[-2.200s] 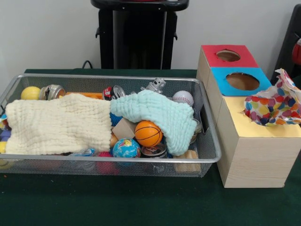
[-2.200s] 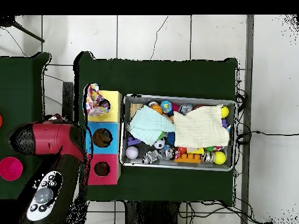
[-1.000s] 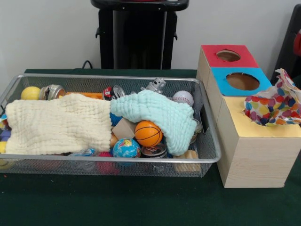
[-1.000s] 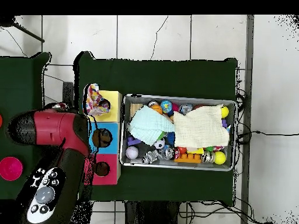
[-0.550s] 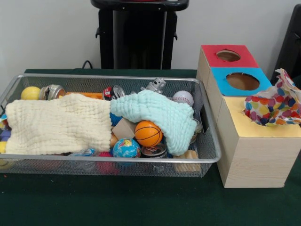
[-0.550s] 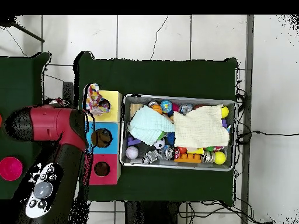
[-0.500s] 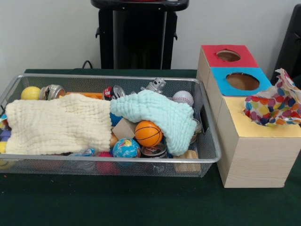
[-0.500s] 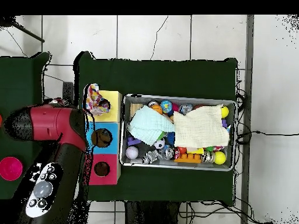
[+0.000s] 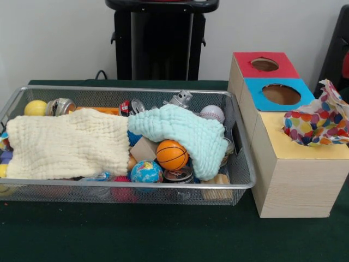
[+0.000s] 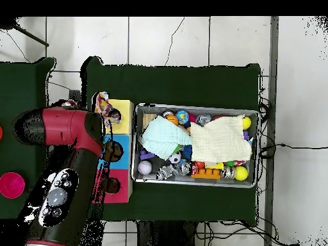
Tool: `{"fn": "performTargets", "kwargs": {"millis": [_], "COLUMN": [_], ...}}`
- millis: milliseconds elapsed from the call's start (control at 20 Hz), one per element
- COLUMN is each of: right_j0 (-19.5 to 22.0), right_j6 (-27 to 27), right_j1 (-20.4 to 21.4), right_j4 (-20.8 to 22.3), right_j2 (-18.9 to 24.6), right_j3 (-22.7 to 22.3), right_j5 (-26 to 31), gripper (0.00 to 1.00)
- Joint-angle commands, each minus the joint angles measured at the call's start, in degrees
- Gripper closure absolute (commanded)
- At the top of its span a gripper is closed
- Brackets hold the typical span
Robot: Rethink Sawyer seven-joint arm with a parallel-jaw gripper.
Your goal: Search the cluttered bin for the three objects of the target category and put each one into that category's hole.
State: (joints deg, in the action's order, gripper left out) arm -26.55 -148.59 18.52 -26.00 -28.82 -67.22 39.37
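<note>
Two cloths, a cream cloth [image 9: 68,144] and a blue cloth [image 9: 182,134], cover much of the full bin [image 9: 242,183] on the green counter [image 9: 163,234], so most of the job looks left. Big red arm [image 10: 67,170] hangs over the box [image 9: 292,174] with holes. Balls like the basketball [image 9: 172,154] lie in the bin. Pincer is hidden, so I cannot tell its state

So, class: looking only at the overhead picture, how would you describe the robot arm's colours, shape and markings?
The arm is a thick, rounded tube, glossy red along its upper link and elbow, turning black toward the lower end. The black section carries a light grey oval panel with a round dial and small buttons. Its gripper is not visible in either view.
</note>
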Motion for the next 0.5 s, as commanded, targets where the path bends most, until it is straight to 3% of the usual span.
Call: {"fn": "performTargets", "kwargs": {"millis": [50,500], "right_j0": [4.87,6.38], "right_j6": [-4.52,-2.68], "right_j1": [-2.15,-1.57], "right_j4": [1.96,2.89], "right_j2": [4.53,6.08], "right_j3": [-1.71,-3.08], "right_j5": [1.77,-0.40], "gripper": [1.00,1.00]}}
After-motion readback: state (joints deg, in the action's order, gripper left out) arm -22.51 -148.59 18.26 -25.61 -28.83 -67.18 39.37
